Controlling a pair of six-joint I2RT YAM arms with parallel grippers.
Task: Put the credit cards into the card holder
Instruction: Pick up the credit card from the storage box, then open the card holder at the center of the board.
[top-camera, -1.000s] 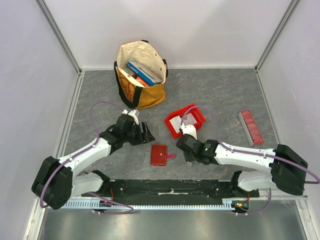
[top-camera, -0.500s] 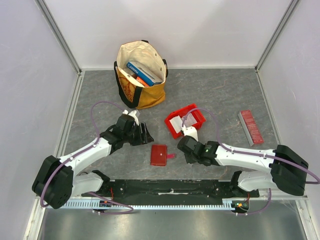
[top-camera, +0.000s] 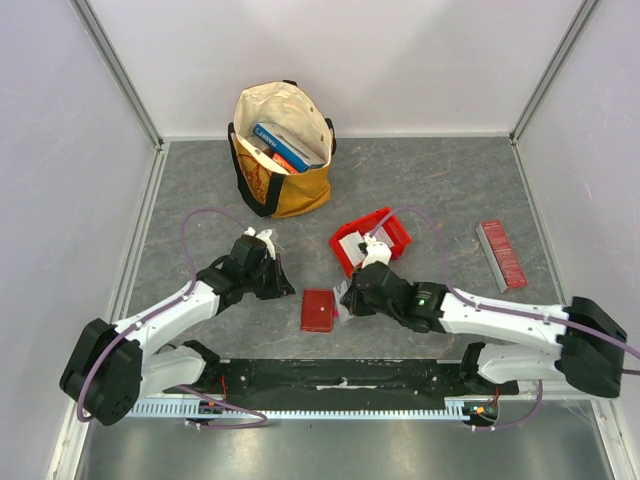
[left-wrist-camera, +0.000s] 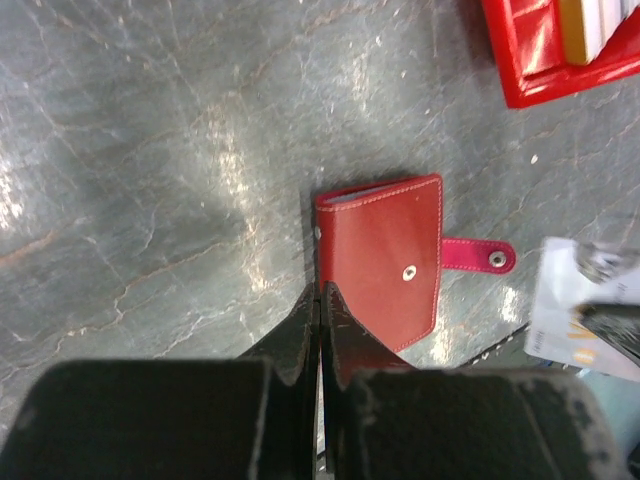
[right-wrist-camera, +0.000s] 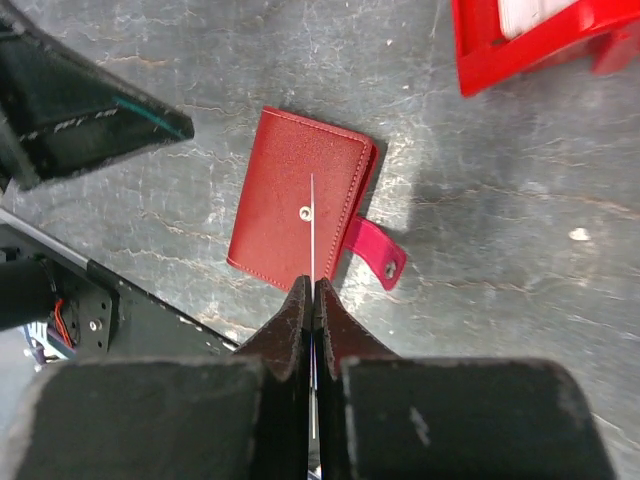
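The card holder (top-camera: 318, 310) lies closed on the grey table between the arms, its snap tab (left-wrist-camera: 478, 255) unfastened and sticking out to the side. My right gripper (right-wrist-camera: 313, 285) hovers above it, shut on one credit card (right-wrist-camera: 312, 225), seen edge-on as a thin white line over the card holder (right-wrist-camera: 300, 215). The left wrist view shows that card (left-wrist-camera: 565, 315) face-on at the right edge. My left gripper (left-wrist-camera: 320, 292) is shut with nothing in it, its tips at the left edge of the card holder (left-wrist-camera: 380, 260). More credit cards (top-camera: 350, 246) sit in the red bin.
A bright red plastic bin (top-camera: 392, 234) stands just behind the card holder. A yellow tote bag (top-camera: 283, 150) with blue books is at the back. A long ridged red strip (top-camera: 501, 255) lies at the right. The black base rail (top-camera: 340, 375) runs along the near edge.
My left gripper has shut and slid closer to the card holder's left edge. My right gripper has moved left with the card, from beside the card holder to over it.
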